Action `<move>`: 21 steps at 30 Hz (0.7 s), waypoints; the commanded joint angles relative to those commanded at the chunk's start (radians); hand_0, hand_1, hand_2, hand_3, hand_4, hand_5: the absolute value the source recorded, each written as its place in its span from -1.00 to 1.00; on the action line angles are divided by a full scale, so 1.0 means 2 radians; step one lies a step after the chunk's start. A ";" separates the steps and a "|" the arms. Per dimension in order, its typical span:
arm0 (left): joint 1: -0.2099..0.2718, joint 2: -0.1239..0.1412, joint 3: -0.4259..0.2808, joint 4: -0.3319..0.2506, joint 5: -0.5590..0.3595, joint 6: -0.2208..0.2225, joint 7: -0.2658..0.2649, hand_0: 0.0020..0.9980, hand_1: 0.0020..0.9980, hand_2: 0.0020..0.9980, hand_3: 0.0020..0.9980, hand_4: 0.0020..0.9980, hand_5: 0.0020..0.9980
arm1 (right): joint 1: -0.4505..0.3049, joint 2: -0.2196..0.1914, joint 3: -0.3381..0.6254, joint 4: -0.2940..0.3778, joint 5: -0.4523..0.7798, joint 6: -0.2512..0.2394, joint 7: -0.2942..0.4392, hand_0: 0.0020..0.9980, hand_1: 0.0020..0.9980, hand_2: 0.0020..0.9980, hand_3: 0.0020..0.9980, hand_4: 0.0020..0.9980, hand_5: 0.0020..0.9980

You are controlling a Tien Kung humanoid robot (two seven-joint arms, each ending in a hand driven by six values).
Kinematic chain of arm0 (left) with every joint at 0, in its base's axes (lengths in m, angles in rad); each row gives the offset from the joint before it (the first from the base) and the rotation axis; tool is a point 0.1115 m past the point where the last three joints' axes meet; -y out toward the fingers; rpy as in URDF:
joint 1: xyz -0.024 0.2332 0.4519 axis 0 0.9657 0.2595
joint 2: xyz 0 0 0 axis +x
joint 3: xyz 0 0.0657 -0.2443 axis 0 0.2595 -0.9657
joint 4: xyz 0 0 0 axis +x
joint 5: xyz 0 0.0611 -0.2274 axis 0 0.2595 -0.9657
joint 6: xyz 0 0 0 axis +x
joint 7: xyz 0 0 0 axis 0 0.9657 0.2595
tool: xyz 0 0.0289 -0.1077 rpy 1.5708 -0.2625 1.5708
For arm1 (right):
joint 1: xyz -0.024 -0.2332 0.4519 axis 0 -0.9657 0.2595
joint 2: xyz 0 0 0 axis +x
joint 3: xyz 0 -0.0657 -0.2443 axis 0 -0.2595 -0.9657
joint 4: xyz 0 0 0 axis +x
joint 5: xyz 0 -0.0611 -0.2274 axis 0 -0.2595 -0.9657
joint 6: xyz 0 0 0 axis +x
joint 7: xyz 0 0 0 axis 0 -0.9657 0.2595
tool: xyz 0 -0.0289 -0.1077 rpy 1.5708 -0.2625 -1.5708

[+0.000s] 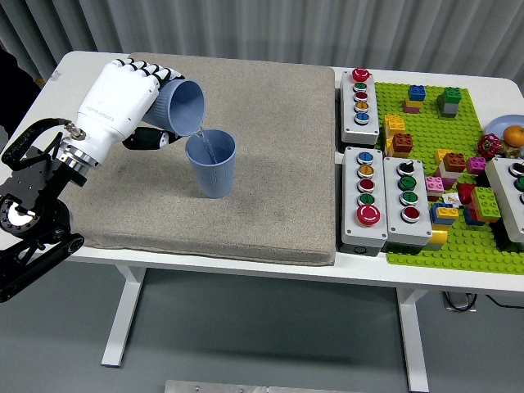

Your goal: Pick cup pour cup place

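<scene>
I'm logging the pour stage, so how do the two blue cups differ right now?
The held cup is tipped on its side in the left hand, mouth facing right and down; the standing cup sits upright on the grey mat. The held cup is above the mat and gripped; the standing cup is untouched and receiving a thin stream. Both are ribbed and blue.

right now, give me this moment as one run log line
phase: pouring | left hand: holds tilted blue cup | stream into upright blue cup on grey mat | right hand: out of view
</scene>
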 joint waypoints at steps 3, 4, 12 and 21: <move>-0.002 0.002 0.003 -0.001 0.001 0.000 0.002 -0.07 -0.01 0.27 0.16 0.55 -0.61 | 0.000 0.000 0.000 0.000 -0.001 0.000 0.000 0.40 0.25 0.12 0.13 -1.00 -0.98; -0.002 0.003 0.003 -0.002 0.000 0.000 0.002 -0.07 -0.01 0.27 0.16 0.55 -0.61 | 0.000 0.000 0.001 0.000 -0.001 0.000 0.000 0.40 0.25 0.12 0.13 -1.00 -0.98; -0.015 0.011 0.014 -0.008 0.003 -0.004 0.006 -0.06 -0.01 0.28 0.15 0.56 -0.59 | 0.000 -0.001 0.001 0.000 0.000 0.000 0.001 0.40 0.25 0.12 0.13 -1.00 -0.98; -0.020 0.016 0.019 -0.012 0.003 -0.002 0.010 -0.07 -0.01 0.27 0.15 0.56 -0.58 | 0.002 -0.002 0.000 0.000 0.001 -0.001 0.001 0.40 0.25 0.12 0.13 -1.00 -0.98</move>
